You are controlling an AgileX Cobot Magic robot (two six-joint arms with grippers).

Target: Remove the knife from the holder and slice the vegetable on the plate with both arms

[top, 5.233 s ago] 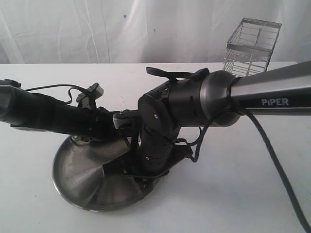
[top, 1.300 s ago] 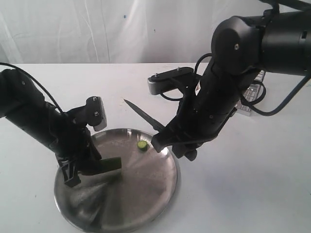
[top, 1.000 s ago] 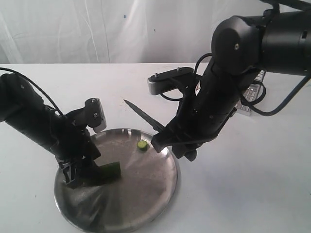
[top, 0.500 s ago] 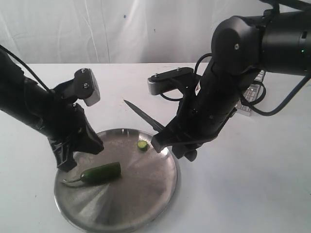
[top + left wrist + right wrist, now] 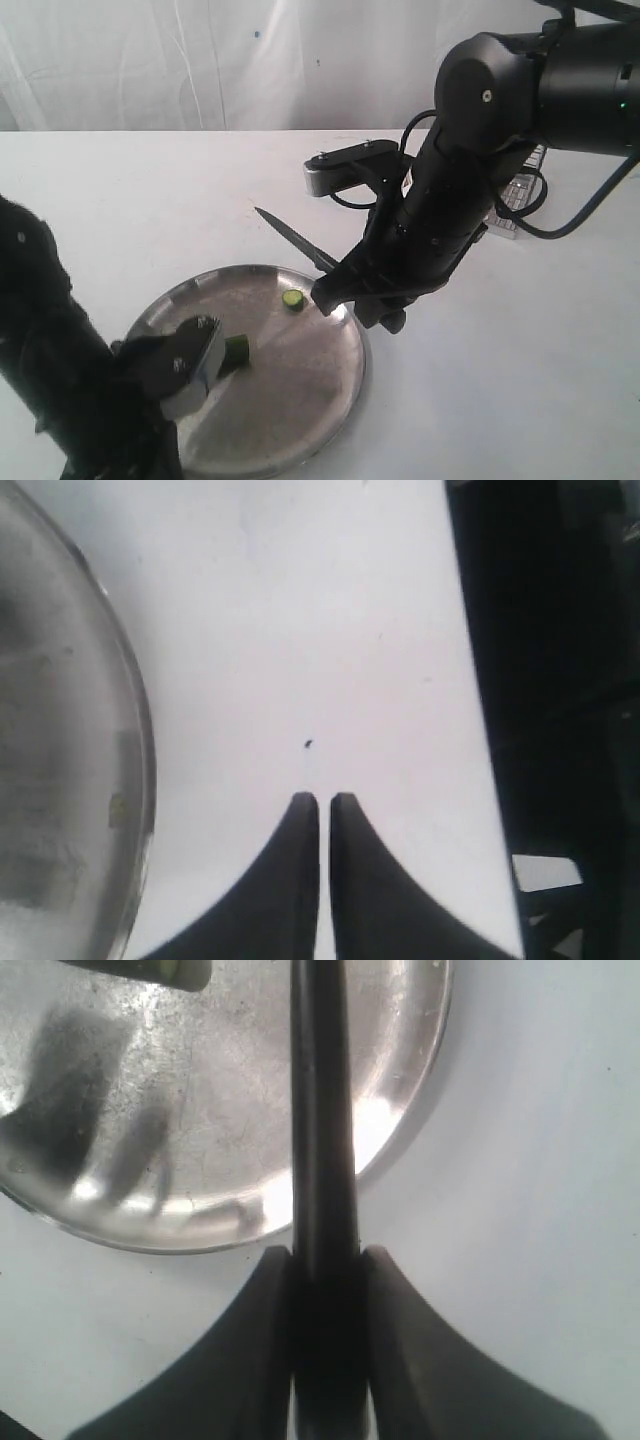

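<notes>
Right claw [image 5: 325,1270] clamped on knife [image 5: 320,1110] above plate [image 5: 410,1080]; left claw [image 5: 320,805] pressed together, empty, plate beside it.

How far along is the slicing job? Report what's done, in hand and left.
Done: the knife is out of the holder, and one cut slice lies on the plate. In hand: the right gripper is shut on the knife, held above the plate's edge. The left gripper is shut on nothing, off the plate. Left: the rest of the vegetable lies uncut.
</notes>
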